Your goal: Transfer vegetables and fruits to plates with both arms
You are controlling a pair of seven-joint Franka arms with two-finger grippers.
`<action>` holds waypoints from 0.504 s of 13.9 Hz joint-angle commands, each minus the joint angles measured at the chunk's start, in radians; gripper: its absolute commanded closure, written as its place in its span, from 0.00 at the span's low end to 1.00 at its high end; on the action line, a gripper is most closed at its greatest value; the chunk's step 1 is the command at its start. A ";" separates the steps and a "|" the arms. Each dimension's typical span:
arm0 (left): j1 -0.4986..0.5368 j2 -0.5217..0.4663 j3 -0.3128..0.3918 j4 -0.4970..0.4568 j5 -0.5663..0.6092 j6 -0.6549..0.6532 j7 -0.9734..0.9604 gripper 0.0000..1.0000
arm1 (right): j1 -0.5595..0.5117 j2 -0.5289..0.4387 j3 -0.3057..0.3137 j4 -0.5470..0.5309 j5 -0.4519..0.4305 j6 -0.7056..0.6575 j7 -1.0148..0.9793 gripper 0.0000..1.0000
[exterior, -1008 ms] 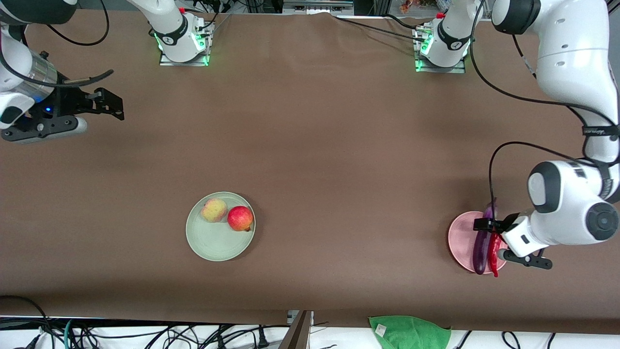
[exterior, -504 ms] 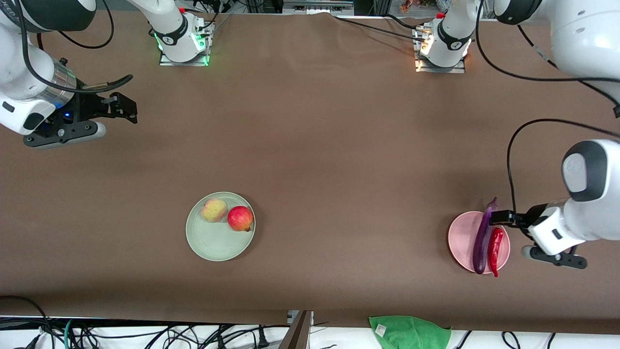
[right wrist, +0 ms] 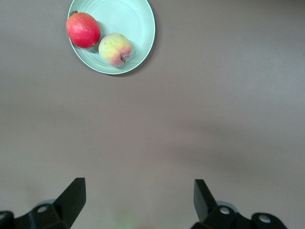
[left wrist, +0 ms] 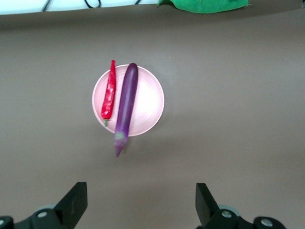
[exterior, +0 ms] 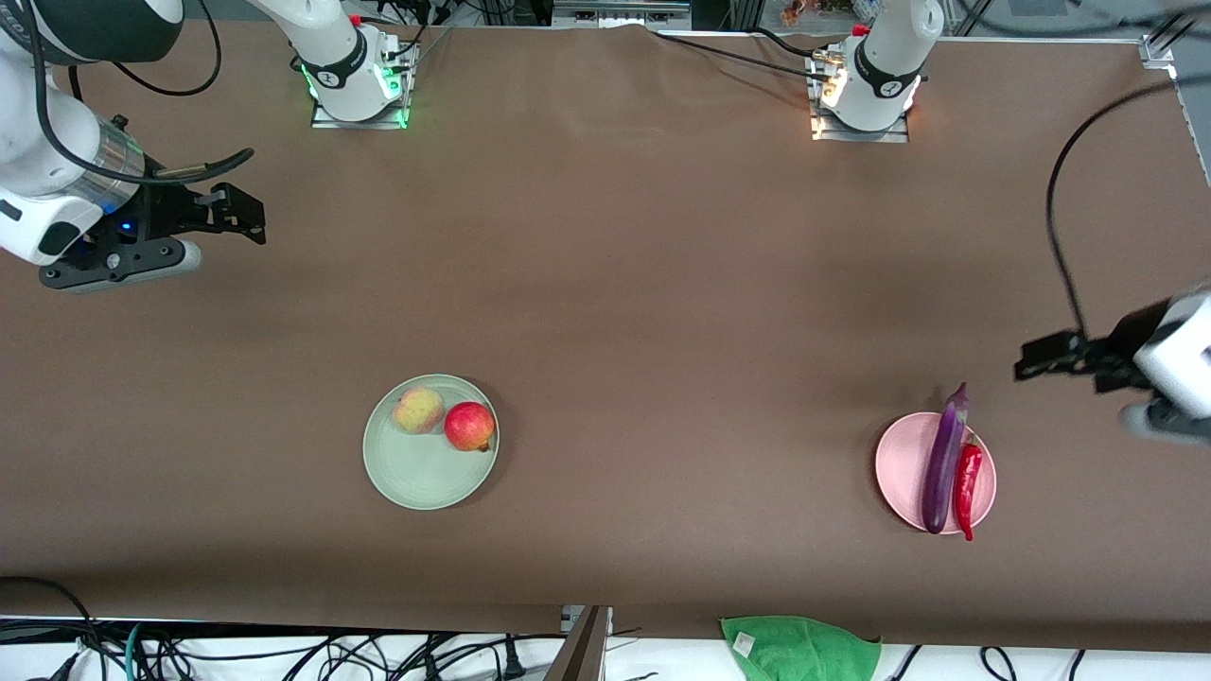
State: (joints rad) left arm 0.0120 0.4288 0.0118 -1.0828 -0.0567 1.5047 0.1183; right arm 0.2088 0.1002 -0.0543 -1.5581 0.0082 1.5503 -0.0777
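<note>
The purple eggplant [exterior: 944, 461] and the red chili pepper [exterior: 966, 482] lie side by side on the pink plate [exterior: 899, 468]; the eggplant's stem end sticks out over the rim. They also show in the left wrist view: eggplant [left wrist: 126, 107], chili [left wrist: 110, 91], pink plate [left wrist: 150, 102]. The peach [exterior: 417, 410] and the red apple-like fruit [exterior: 469, 426] sit on the mint green plate [exterior: 416, 473]; the right wrist view shows the peach [right wrist: 115, 49], the red fruit [right wrist: 83, 29] and the green plate [right wrist: 133, 24]. My left gripper [exterior: 1041, 359] is open and empty, up over bare table beside the pink plate. My right gripper [exterior: 238, 210] is open and empty over the table's right-arm end.
A green cloth [exterior: 799, 646] hangs at the table edge nearest the front camera. Cables lie below that edge. The arm bases [exterior: 355, 85] stand at the top. The brown table cover [exterior: 643, 284] spreads between the two plates.
My left gripper has let go over the pink plate, risen and pulled away toward the left arm's end of the table. The right gripper shifted slightly, then held still.
</note>
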 commanded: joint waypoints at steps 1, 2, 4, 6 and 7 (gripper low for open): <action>-0.033 -0.200 0.013 -0.240 0.040 0.012 -0.012 0.00 | 0.006 0.018 0.002 0.015 0.001 -0.009 -0.002 0.00; -0.047 -0.249 0.013 -0.288 0.041 0.011 -0.026 0.00 | 0.006 0.023 0.002 0.015 -0.001 -0.001 -0.001 0.00; -0.072 -0.300 0.013 -0.334 0.041 -0.048 -0.141 0.00 | 0.006 0.023 0.002 0.016 -0.001 0.004 0.001 0.00; -0.072 -0.329 0.011 -0.377 0.028 -0.074 -0.230 0.00 | 0.000 0.020 0.001 0.016 0.001 -0.012 0.004 0.00; -0.072 -0.329 0.011 -0.376 0.028 -0.074 -0.230 0.00 | -0.003 0.019 -0.004 0.016 -0.001 -0.010 0.001 0.00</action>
State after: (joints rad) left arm -0.0533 0.1423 0.0127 -1.3960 -0.0391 1.4265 -0.0772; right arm 0.2118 0.1209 -0.0539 -1.5576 0.0080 1.5553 -0.0770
